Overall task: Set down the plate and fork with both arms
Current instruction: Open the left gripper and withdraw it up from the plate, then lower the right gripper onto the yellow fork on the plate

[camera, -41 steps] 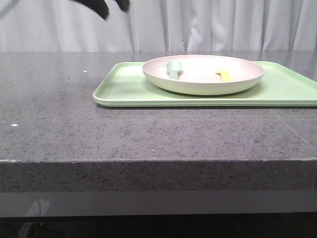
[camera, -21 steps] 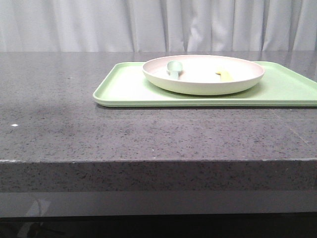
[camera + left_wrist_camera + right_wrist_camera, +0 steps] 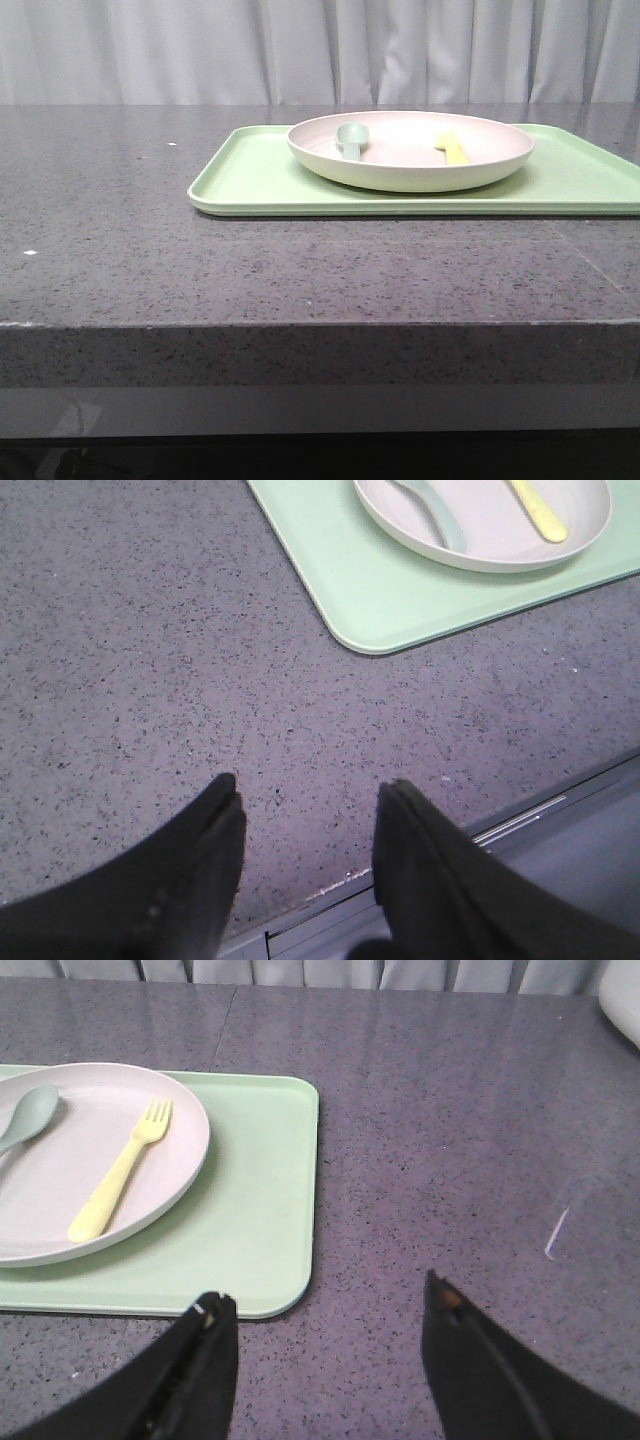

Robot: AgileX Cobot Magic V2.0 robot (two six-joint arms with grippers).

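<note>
The pinkish-cream plate point(image 3: 410, 150) rests on the light-green tray point(image 3: 260, 180). The pale-yellow fork point(image 3: 452, 150) lies inside the plate on its right side, beside a blue-green spoon point(image 3: 351, 137). Plate point(image 3: 60, 1175) and fork point(image 3: 118, 1170) show in the right wrist view, and both show in the left wrist view, plate point(image 3: 490, 525) and fork point(image 3: 540, 510). My left gripper point(image 3: 310, 790) is open and empty over bare table near the front edge. My right gripper point(image 3: 330, 1305) is open and empty beside the tray's right corner. Neither arm shows in the front view.
The grey speckled table point(image 3: 120, 250) ends in a front edge point(image 3: 330, 885) close to the left gripper. The tray's near corner point(image 3: 375, 640) lies ahead of the left gripper. White curtains point(image 3: 320, 50) hang behind the table.
A dark arm part at the top left of the front view a second ago has left the view. The plate, fork and tray have not moved.
</note>
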